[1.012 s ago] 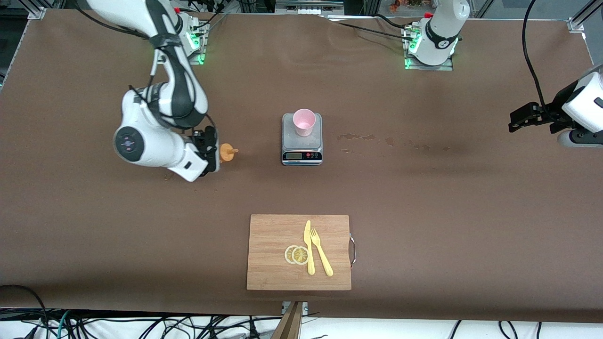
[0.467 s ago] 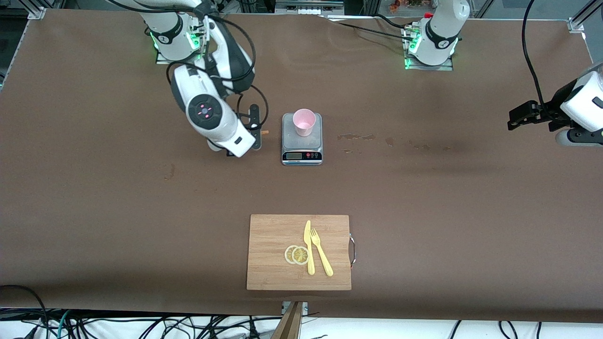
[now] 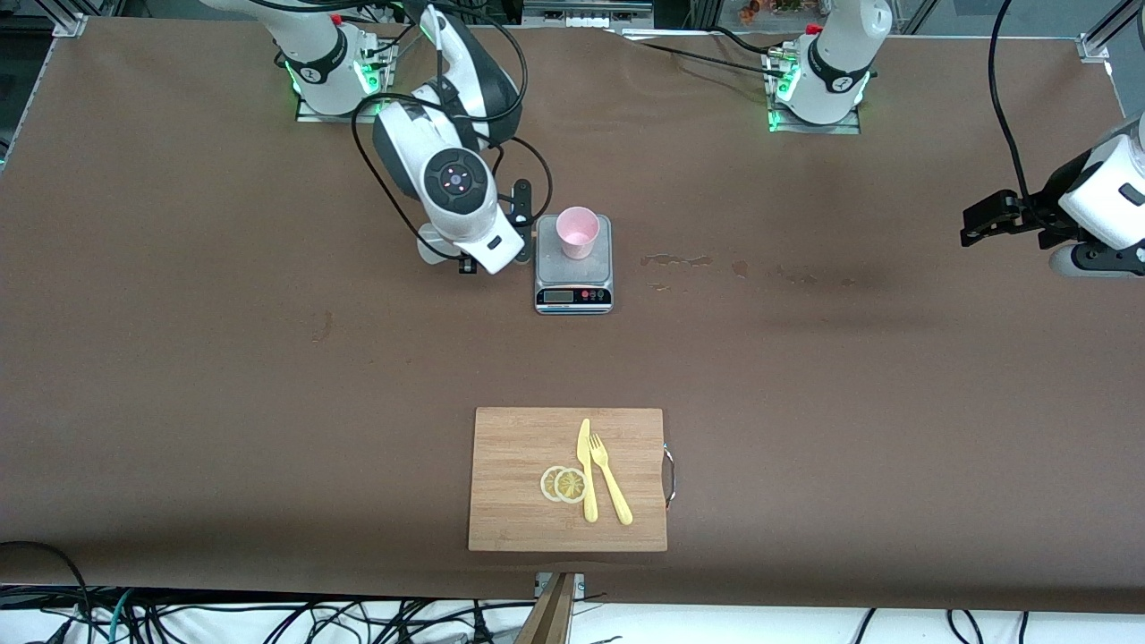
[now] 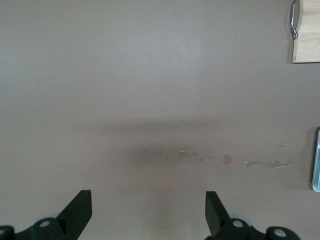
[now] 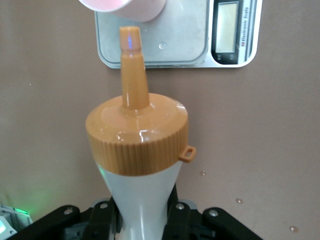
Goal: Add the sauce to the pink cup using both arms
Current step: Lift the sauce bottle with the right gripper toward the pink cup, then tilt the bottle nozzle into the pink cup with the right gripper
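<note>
The pink cup [image 3: 577,231] stands on the grey kitchen scale [image 3: 573,277] at mid-table. My right gripper [image 3: 519,215] is up beside the scale, toward the right arm's end of the table. In the right wrist view it [image 5: 142,220] is shut on the whitish sauce bottle [image 5: 142,200]. The bottle's orange cap [image 5: 137,142] has its nozzle pointing at the cup's rim [image 5: 125,7] over the scale [image 5: 175,45]. The wrist hides part of the bottle in the front view. My left gripper [image 3: 984,219] waits open and empty at the left arm's end [image 4: 147,212].
A wooden cutting board [image 3: 568,478] lies nearer the front camera with a yellow knife [image 3: 586,470], a yellow fork [image 3: 611,483] and lemon slices [image 3: 564,484]. Dried stains [image 3: 680,260] mark the table beside the scale, toward the left arm's end.
My right arm has carried the sauce bottle from the right arm's end of the table to just beside the scale. The left arm has barely moved.
</note>
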`<action>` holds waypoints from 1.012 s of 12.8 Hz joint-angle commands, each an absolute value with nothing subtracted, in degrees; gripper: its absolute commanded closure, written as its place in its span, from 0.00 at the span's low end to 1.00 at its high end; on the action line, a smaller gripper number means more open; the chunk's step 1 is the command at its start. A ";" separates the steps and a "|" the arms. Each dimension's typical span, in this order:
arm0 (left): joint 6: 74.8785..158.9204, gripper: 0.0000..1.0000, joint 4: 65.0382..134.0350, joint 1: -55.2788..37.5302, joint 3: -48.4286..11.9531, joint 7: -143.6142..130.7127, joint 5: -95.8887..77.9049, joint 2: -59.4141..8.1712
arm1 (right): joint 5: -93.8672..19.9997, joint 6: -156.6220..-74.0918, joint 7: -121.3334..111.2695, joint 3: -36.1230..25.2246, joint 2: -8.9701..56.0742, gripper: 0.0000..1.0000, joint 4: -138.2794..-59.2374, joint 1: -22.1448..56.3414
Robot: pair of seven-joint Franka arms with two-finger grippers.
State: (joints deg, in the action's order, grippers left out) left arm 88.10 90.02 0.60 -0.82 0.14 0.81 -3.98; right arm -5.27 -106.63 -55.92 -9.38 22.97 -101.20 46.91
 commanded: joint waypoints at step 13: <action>86.40 0.00 88.59 0.70 -1.14 -0.26 0.88 -3.96 | 5.00 -91.50 -39.21 -2.73 29.53 0.71 -90.62 49.22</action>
State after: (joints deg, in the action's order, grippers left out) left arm 87.68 89.78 0.59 -0.84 0.14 0.81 -3.97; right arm 3.10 -95.19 -41.92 -3.82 28.46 -93.82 49.08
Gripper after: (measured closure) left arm 0.000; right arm 0.656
